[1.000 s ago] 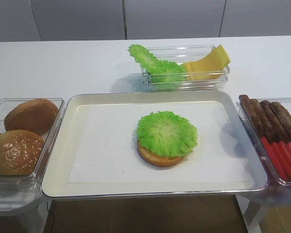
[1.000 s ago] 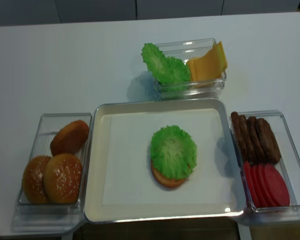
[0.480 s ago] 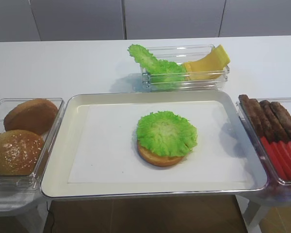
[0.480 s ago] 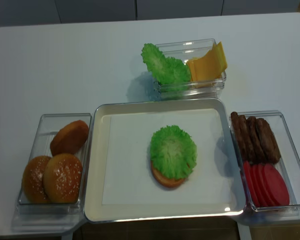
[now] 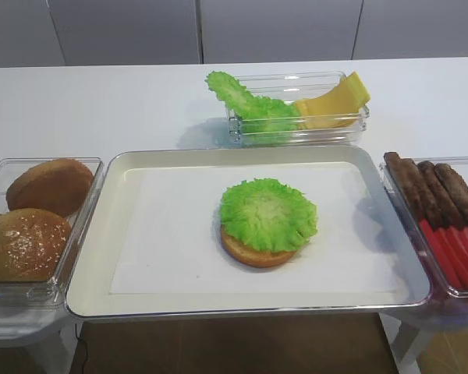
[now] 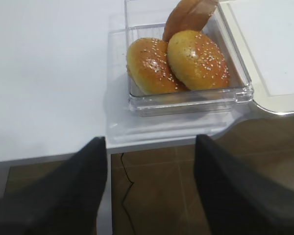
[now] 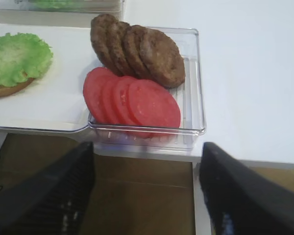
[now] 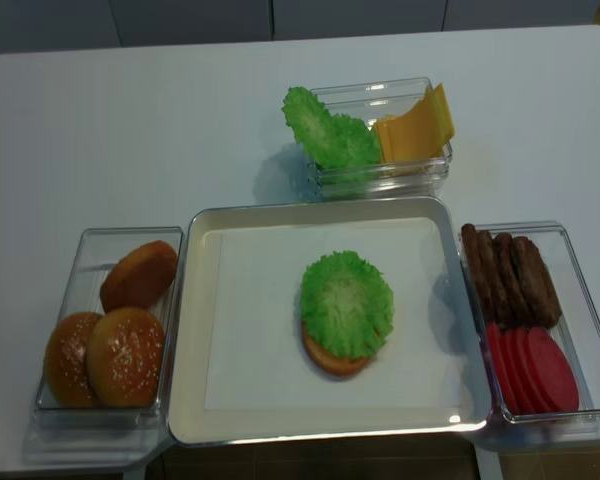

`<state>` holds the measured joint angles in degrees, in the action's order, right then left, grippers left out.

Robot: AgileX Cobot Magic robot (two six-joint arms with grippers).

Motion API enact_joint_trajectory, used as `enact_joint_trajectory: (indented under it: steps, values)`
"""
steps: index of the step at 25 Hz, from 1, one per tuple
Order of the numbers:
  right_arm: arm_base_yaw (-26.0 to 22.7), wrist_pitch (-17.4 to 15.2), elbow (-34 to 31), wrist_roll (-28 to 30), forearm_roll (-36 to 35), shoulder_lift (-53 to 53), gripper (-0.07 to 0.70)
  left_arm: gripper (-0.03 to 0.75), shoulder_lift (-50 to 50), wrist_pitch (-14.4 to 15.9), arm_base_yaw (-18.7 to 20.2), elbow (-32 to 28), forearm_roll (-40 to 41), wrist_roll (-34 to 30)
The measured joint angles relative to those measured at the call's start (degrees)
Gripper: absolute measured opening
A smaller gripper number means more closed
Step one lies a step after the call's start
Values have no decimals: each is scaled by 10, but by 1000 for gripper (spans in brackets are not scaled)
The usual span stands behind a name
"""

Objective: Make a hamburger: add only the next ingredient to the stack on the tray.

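1. The tray (image 5: 93, 257) sits at the front middle of the white table (image 5: 101, 101), its paper liner (image 5: 171, 241) covering most of the floor.
2. On the liner, the bun bottom (image 5: 253, 253) lies a little right of the tray's centre, and the lettuce leaf (image 5: 267, 213) rests on top of it, shifted toward the far side so that the bun's near rim shows.
3. The left tub (image 5: 0, 175) holds two sesame buns (image 6: 176, 61) side by side at its near end and a plain brown bun piece (image 5: 51, 185) leaning at its far end.
4. The right tub (image 7: 193, 83) holds a row of brown patties (image 7: 137, 49) at the far end and overlapping red tomato slices (image 7: 132, 100) at the near end.
5. The back tub (image 5: 359, 125), beyond the tray, holds more lettuce (image 5: 242, 101) spilling over its left wall and yellow cheese slices (image 5: 331, 105) leaning at its right.
6. Both side tubs stand just beside the tray's rims; the tray's front edge reaches the table's front edge.
7. The right gripper (image 7: 147, 196) hangs off the table's front edge before the right tub, its two dark fingers (image 7: 49, 191) spread wide with nothing between them.
8. The left gripper (image 6: 149, 186) hangs before the left tub, fingers apart and holding nothing.
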<state>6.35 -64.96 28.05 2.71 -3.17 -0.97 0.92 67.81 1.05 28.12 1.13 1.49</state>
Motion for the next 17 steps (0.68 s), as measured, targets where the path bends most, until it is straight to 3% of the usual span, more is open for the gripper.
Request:
enact_joint_trajectory:
  steps: [17]
  values:
    - [-11, 1, 0, 0, 0, 0, 504, 419, 0, 0, 0, 0, 0, 0]
